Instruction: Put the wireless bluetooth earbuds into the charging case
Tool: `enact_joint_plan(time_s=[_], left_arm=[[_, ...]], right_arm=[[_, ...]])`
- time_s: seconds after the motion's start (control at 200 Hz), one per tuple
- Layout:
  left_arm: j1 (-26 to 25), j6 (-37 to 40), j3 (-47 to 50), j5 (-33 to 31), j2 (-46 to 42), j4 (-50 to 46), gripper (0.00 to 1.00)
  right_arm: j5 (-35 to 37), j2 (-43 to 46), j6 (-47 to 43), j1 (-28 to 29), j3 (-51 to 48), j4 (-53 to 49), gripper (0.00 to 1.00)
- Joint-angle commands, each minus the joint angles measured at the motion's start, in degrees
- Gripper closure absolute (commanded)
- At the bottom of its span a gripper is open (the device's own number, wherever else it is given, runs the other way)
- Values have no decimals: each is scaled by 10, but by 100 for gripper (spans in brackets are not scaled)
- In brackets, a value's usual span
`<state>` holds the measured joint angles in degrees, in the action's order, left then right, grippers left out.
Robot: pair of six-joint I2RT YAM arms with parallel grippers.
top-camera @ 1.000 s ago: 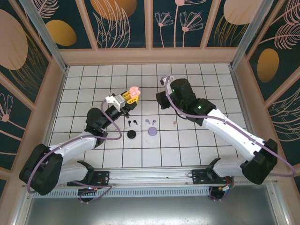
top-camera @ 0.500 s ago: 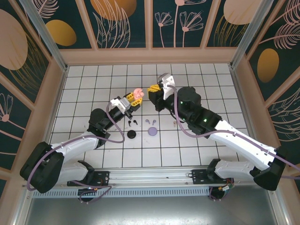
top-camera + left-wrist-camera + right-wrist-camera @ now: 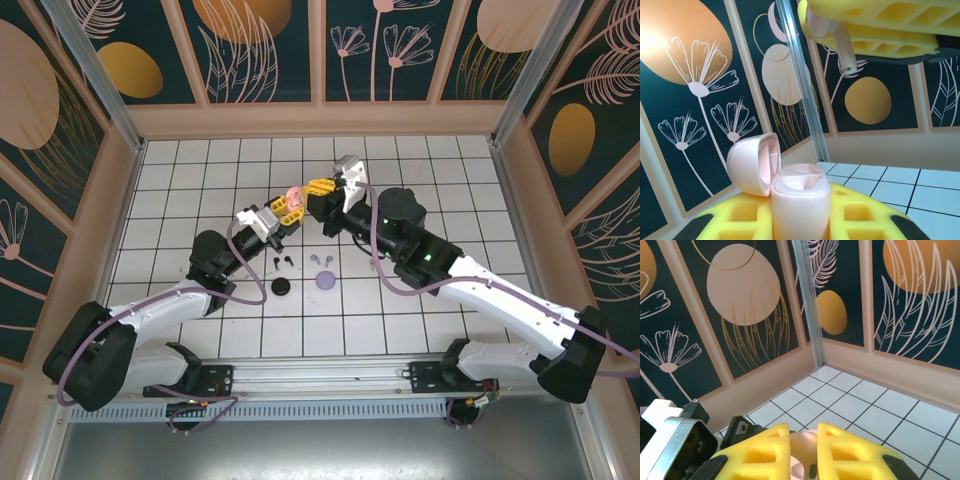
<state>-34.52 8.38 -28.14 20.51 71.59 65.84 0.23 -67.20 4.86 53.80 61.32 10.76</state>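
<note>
Our left gripper (image 3: 288,207) is clamped on the pink case (image 3: 293,193) and holds it upright, raised off the white tiled worktop (image 3: 200,170). The case's lid (image 3: 754,162) is hinged open to one side. From the left wrist we see the pale hollow inside the pink case facing up.

Just above the pink case and slightly to its right, not touching it, our right gripper (image 3: 318,190) is closed on a pale pink earbud (image 3: 842,45). The earbud's stem hangs down from between the yellow fingers (image 3: 880,30) toward the open case. From the right wrist we see a pinkish shape pinched between the same fingers.

The other things lie on the worktop on the arm-base side of the pink case, well apart from it. The two black earbuds (image 3: 282,261) lie close together, with the round black case (image 3: 281,287) just beyond them. To the right of these lie the two lilac earbuds (image 3: 321,258), and the round lilac case (image 3: 325,281) lies just beyond those. Both of these cases are closed.
</note>
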Motion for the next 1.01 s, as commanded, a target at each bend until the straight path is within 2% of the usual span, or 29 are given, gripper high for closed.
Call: enact_joint_plan(time_s=[0.0, 1.001], left_arm=[[-5, 0, -16, 7, -9, 25, 100], [-4, -34, -24, 21, -13, 39, 100]], right_arm=[[-33, -11, 25, 4, -4, 35, 84], [-50, -36, 47, -14, -20, 68, 87]])
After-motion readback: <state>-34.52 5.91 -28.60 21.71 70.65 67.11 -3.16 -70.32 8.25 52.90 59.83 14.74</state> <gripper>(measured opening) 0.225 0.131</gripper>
